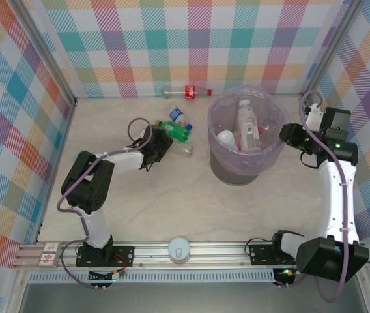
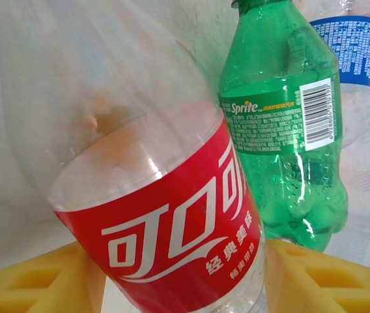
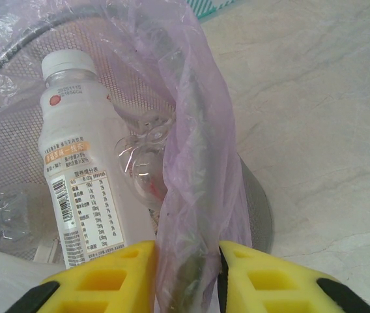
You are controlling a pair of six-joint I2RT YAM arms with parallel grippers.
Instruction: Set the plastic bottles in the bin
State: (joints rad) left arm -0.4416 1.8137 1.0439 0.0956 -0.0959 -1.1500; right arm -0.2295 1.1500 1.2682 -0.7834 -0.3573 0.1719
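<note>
The worktop (image 1: 172, 208) carries everything, and most of what can go wrong is bottles rolling on it.

The bin (image 1: 227, 166) stands right of the middle, toward the far edge. Its lavender bag (image 3: 198, 130) is over the rim, with a white-labelled bottle (image 3: 74, 176) and some clear ones already inside. Your right gripper (image 3: 186, 274) is pinched together on the bag and rim at the bin's right side. Tug from there and I judge you could tilt the bin or drag the liner off the rim. Keep that arm quiet.

The remaining bottles lie left of the bin. A green Sprite bottle (image 2: 283, 130) and a blue-labelled bottle (image 2: 351, 52) are clustered there, and a lone Coca-Cola bottle (image 1: 188, 92) is against the far edge.

Your left gripper (image 1: 162, 142) is at that cluster, with a red-labelled Coca-Cola bottle (image 2: 172, 228) lying tilted between its yellow fingers (image 2: 328, 277). You cannot tell from the wrist view whether the pads press on it yet. The wall is smooth, round and thin, so a light or off-centre squeeze will likely squirt it out, and a hard one will buckle it.

The Sprite bottle sits just beside it, so a sideways lift probably knocks it rolling away. Lift straight up, and clear the bin's rim before you release.
</note>
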